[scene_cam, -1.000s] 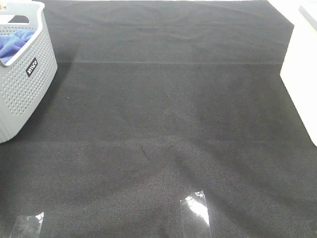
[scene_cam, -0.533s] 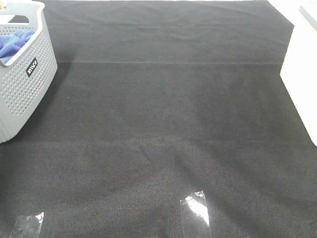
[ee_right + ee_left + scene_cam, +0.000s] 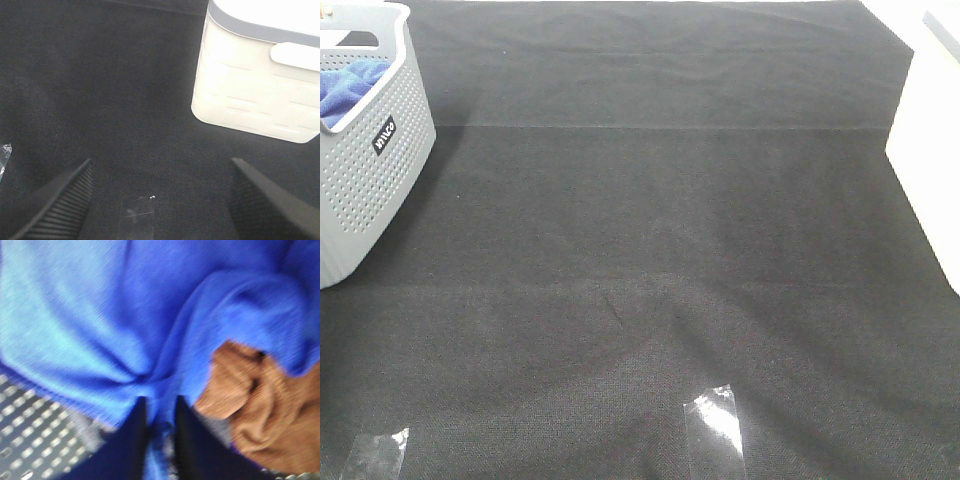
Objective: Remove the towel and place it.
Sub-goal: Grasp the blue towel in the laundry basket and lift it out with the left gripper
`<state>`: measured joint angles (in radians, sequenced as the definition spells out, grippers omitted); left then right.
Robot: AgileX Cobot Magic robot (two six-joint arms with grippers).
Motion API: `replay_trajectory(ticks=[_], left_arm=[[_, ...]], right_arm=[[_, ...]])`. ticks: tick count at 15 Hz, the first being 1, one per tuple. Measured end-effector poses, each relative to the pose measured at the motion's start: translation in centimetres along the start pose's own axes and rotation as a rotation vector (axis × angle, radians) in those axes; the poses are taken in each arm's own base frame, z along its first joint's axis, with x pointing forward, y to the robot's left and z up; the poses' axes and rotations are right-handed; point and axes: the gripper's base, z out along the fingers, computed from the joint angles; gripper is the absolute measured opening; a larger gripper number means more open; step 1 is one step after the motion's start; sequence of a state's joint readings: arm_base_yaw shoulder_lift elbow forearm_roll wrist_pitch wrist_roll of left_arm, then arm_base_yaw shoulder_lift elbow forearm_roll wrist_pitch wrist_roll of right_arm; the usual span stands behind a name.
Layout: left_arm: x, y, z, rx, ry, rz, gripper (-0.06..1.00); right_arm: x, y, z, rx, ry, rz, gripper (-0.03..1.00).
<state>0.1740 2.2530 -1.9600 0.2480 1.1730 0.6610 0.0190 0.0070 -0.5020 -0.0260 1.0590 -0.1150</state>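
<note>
**A:** You are at the grasp. The towel lies crumpled inside the basket, which stands at the far left of the counter. Your left tool is down in the basket, its two dark fingers drawn close together on a pinched fold of the blue cloth.

**B:** You can take the hold as made, though only a thin fold shows between the fingers. A brown cloth lies against the towel, just beside the fingers, and is not in the grip.

**A:** Your next move is probably a lift up and out of the basket. The towel looks bulky, so raise it high enough for the trailing end to clear the rim. Watch that the brown cloth does not ride up with it.

**B:** After that, you need open counter to lay it on. Your right tool hangs above the counter with its fingers wide apart, holding nothing, and a white bin is near it.

**A:** Neither arm shows in the high view, so you cannot judge the left arm's reach from there. The wrist view only suggests the tool points down into the basket.
</note>
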Motion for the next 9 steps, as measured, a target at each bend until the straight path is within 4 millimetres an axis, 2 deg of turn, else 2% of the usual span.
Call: replay_trajectory(ticks=[1,3,4,6,9], left_arm=[[0.1,0.1,0.0,-0.008,0.012,0.009,0.01],[0.2,0.1,-0.1,-0.011,0.021,0.019,0.00],[0.3,0.2,-0.8,-0.019,0.011,0.016,0.00],[0.7,0.6,-3.4,-0.050,-0.030,0.002,0.00],[1.6,0.9,-8.7,-0.098,-0.133,-0.037,0.00]], right_arm=[[0.0,0.0,0.0,0.000,0.000,0.000,0.70],[0.0,0.0,0.0,0.000,0.000,0.000,0.70],[0.0,0.0,0.0,0.000,0.000,0.000,0.70],[0.0,0.0,0.0,0.000,0.000,0.000,0.70],[0.0,0.0,0.0,0.000,0.000,0.000,0.70]])
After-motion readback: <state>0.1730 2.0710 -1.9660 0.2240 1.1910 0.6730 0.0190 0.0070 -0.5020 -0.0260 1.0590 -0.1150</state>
